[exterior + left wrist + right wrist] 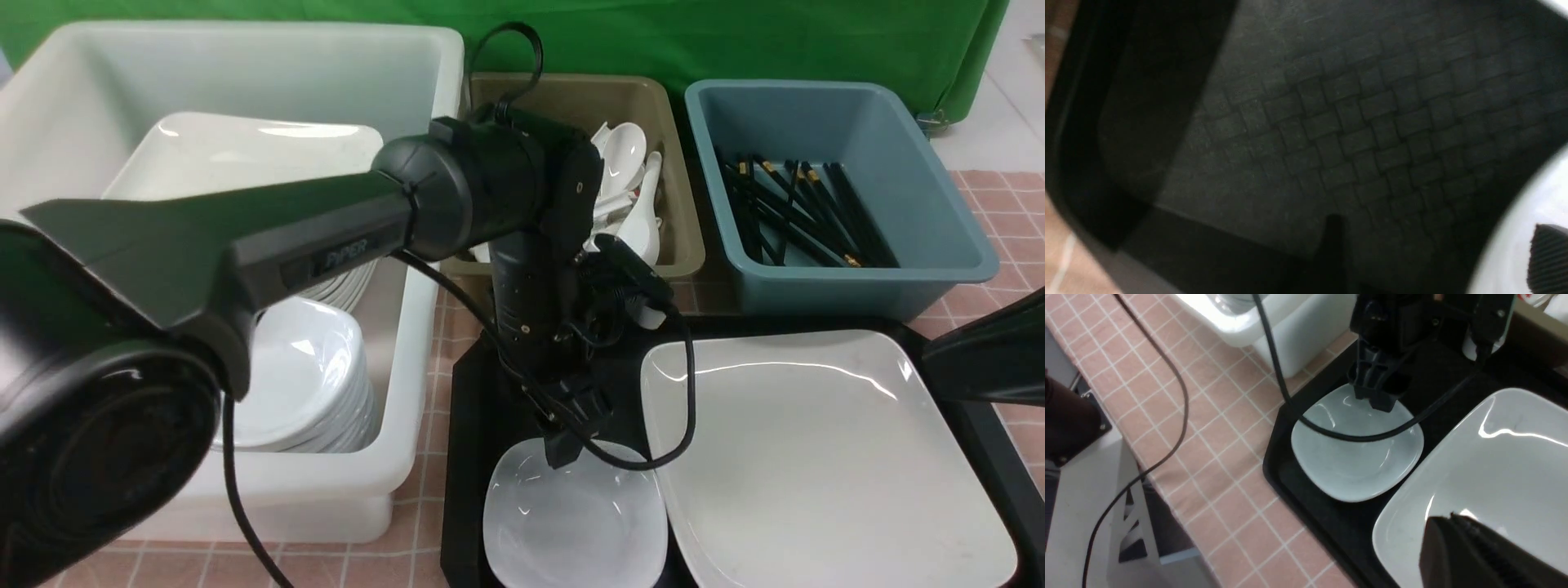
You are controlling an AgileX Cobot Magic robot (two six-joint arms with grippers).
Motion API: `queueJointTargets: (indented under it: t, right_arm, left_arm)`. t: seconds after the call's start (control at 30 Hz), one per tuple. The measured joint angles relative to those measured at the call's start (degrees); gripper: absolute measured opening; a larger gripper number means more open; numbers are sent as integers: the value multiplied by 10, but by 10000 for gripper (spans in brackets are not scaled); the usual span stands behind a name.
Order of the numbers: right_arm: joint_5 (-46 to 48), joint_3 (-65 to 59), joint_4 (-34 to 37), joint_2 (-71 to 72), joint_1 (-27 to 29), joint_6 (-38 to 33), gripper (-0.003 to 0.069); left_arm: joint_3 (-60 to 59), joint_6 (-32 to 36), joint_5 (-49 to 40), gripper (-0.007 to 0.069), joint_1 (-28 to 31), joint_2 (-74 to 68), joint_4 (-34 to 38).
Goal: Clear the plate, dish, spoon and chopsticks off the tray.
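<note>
The black tray holds the small white dish at its near left and the large white plate to the right. My left gripper is open at the dish's far rim. In the left wrist view one ribbed pad is over the dish and the other finger is over the tray floor. My right gripper is shut and empty above the plate. No spoon or chopsticks show on the tray.
A white tub at left holds stacked plates and dishes. An olive bin holds white spoons. A blue bin holds black chopsticks. The left arm's cable hangs over the plate's edge.
</note>
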State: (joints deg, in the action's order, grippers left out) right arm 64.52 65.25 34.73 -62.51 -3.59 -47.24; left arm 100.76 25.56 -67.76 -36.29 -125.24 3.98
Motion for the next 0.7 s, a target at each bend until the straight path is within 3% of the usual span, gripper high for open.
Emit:
queueJointTargets:
  t: [0.13, 0.3, 0.43, 0.47, 0.5, 0.57, 0.7]
  right_arm:
    - [0, 0, 0, 0, 0, -11, 30]
    - [0, 0, 0, 0, 0, -13, 30]
    - [0, 0, -1, 0, 0, -12, 30]
    - [0, 0, -1, 0, 0, -12, 30]
    - [0, 0, -2, 0, 0, -11, 30]
    - [0, 0, -2, 0, 0, -11, 30]
    - [0, 0, -3, 0, 0, -8, 30]
  left_arm:
    - [0, 1, -1, 590, 0, -15, 0]
    - [0, 3, -3, 507, 0, -21, 1]
    - [1, 3, -9, 265, 1, -26, -1]
    - [1, 2, -10, 251, 1, -26, 0]
    - [1, -4, -11, 135, 1, -26, 0]
    - [1, -11, -19, 46, 1, -23, -6]
    - [1, -23, -20, 3, 1, -14, -16]
